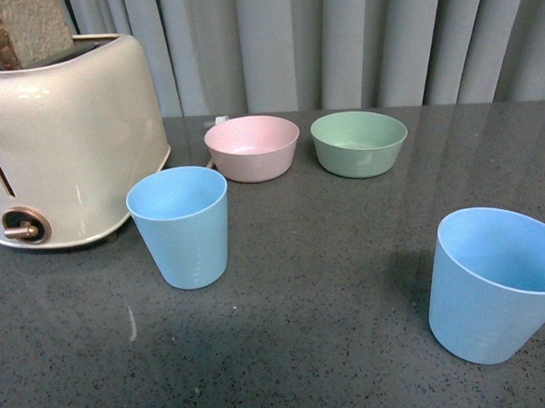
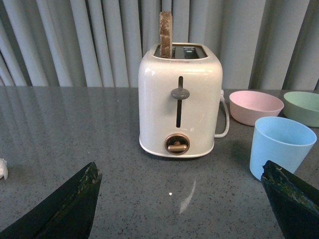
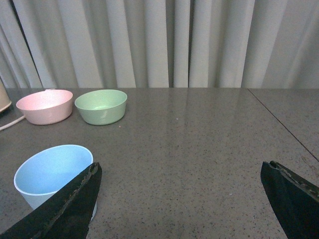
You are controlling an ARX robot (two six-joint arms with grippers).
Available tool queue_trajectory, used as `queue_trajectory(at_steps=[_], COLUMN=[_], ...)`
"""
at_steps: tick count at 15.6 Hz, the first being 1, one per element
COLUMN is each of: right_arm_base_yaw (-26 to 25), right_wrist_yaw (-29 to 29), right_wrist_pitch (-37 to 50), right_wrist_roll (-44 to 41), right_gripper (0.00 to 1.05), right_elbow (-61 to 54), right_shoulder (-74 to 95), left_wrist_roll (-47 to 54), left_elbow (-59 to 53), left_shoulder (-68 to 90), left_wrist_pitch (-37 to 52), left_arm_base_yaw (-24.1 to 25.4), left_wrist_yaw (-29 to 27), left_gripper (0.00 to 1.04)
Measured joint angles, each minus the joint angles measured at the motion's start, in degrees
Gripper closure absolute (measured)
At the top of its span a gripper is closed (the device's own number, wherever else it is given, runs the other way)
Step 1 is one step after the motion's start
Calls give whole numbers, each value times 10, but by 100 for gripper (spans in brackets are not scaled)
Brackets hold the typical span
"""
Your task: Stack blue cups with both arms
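Now the left blue cup stands upright on the desk just beside the toaster, the right blue cup well apart — left fingers and right fingers both spread wide, holding nothing.

no readable text, labels or numbers

We see smooth matt plastic on the blue cup beside our left gripper and the second blue cup beside our right gripper, a glossy toaster ahead, and a polished speckled tabletop.
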Motion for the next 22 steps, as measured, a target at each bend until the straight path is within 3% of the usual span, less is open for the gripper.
queue_trajectory(at_steps=[2, 3, 5, 8, 9, 10, 16, 22], right_arm_base_yaw=[0, 0, 0, 0, 0, 0, 0, 0], right_wrist_yaw=[0, 0, 0, 0, 0, 0, 0, 0], right_wrist_pitch=[0, 0, 0, 0, 0, 0, 0, 0], right_wrist_roll=[0, 0, 0, 0, 0, 0, 0, 0], right_gripper=[7, 7, 7, 7, 7, 7, 7, 7], right_elbow=[0, 0, 0, 0, 0, 0, 0, 0], right_shoulder=[0, 0, 0, 0, 0, 0, 0, 0], left_wrist_roll=[11, 20, 27, 46, 61, 73, 88, 101], left_elbow=[37, 57, 99, 181, 260, 328, 395, 422], left_shoulder=[57, 107, 170, 367, 531, 669, 792, 834], left_wrist_pitch=[-98, -88, -18, 160, 217, 222, 172, 128], left_arm_base_yaw=[-3, 9, 13, -30, -63, -115, -225, -243], left_wrist_yaw=[-27, -14, 20, 76, 134, 155, 135, 91], left_gripper=[7, 7, 7, 7, 7, 7, 7, 7])
